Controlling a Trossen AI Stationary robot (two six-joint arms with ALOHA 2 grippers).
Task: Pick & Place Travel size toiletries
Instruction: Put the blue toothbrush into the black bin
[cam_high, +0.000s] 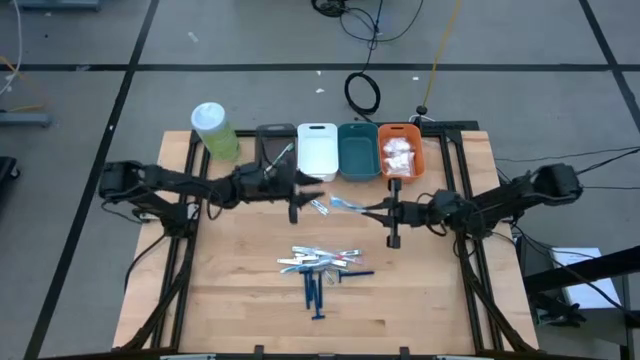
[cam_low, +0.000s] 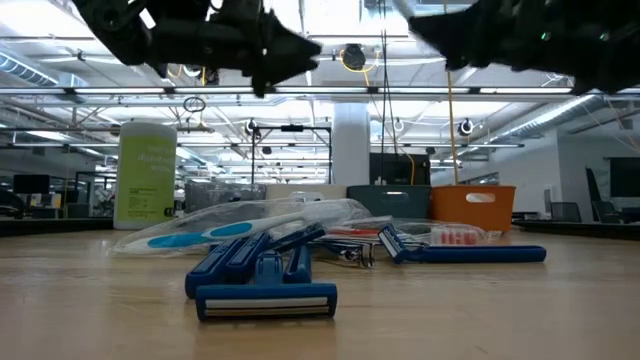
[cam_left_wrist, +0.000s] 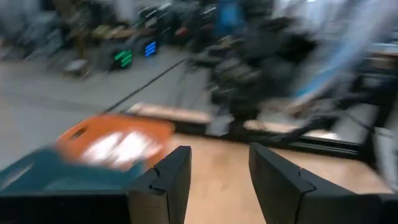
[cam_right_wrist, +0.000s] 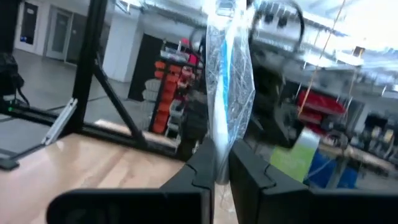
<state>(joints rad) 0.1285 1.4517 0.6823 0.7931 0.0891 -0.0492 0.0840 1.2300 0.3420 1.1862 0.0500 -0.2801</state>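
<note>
The travel size toiletries lie in a loose pile (cam_high: 320, 265) on the wooden table: silvery and pale-blue sticks and dark blue razors (cam_low: 265, 275). My right gripper (cam_high: 368, 207), reaching in from the table's right, is shut on one pale-blue stick in a clear crinkly wrapper (cam_right_wrist: 229, 68), held above the table. My left gripper (cam_left_wrist: 219, 152) stands open with nothing between its fingers. It hovers level near the white bin (cam_high: 317, 150), facing the right gripper. White pouches (cam_high: 398, 152) lie in the orange bin (cam_high: 412, 132). My right gripper pinches the wrapped stick by its near end (cam_right_wrist: 221, 163) between its two fingers. The fingers come about level from the table's right and lie along the stick (cam_high: 340, 203). It juts out past the fingertips toward the left arm, lifted clear of the table.
Grey (cam_high: 275, 140), white, teal (cam_high: 357, 150) and orange bins stand in a row at the far edge. A pale-green cylinder with a white lid (cam_high: 213, 130) stands at their left. Bare wood lies on either side of the pile and toward the near edge.
</note>
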